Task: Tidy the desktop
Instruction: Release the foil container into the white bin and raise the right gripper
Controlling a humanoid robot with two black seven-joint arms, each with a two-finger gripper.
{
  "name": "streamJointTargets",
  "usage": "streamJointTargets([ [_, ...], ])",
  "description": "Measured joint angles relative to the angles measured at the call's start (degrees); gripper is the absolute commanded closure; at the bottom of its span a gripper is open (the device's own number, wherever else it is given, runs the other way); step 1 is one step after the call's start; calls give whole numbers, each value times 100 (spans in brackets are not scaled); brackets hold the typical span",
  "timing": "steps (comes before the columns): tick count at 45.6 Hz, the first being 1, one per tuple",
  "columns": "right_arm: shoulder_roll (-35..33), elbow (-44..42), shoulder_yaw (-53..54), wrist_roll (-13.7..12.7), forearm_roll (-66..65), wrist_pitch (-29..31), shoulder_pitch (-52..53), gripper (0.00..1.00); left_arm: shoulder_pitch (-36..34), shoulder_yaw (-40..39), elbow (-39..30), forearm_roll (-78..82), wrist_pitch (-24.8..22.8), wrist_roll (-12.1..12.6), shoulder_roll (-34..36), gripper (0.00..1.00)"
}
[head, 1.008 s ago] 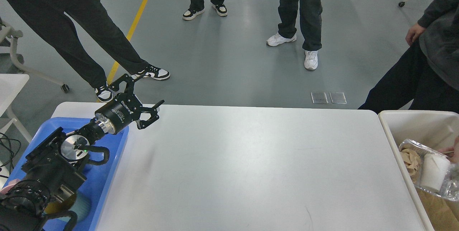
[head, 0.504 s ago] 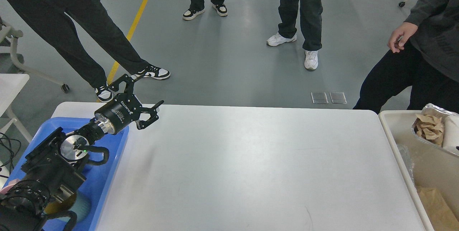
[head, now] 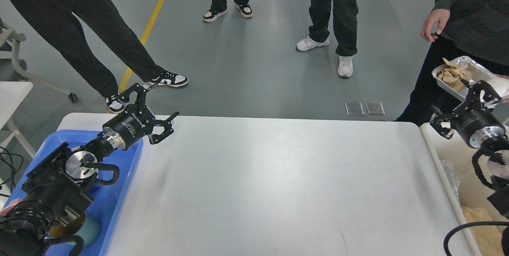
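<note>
The desktop [head: 278, 176] is a wide matte white tabletop with rounded corners, and nothing lies on its visible surface. My left gripper [head: 161, 101] is open and empty, hovering over the desktop's far left corner above the edge of a blue tray [head: 123, 184]. My right gripper [head: 457, 103] is open and empty at the right edge, over the far end of a beige bin [head: 439, 164]. Just beyond it, a person's hand holds a foil tray [head: 453, 75] with crumpled brown paper.
The blue tray holds a teal and yellow object [head: 85, 228], partly hidden by my left arm. The bin holds brown paper [head: 477, 216]. Several people stand on the grey floor beyond the table. A small white side table [head: 12, 93] stands at far left.
The foil tray with brown paper has been lifted out of the bin by a person's hand. My right arm has come into view at the right. The left gripper has barely moved.
</note>
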Motion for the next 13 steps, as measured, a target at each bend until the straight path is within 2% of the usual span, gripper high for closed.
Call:
streamJointTargets([
  [5,193,-6,1,176,68,428,-153,0,-39,-32,11,-61,253,-69,-51,4],
  [13,404,-28,1,221,79,547,-211,0,-120,-16,13,-78,780,-218,-168,4],
])
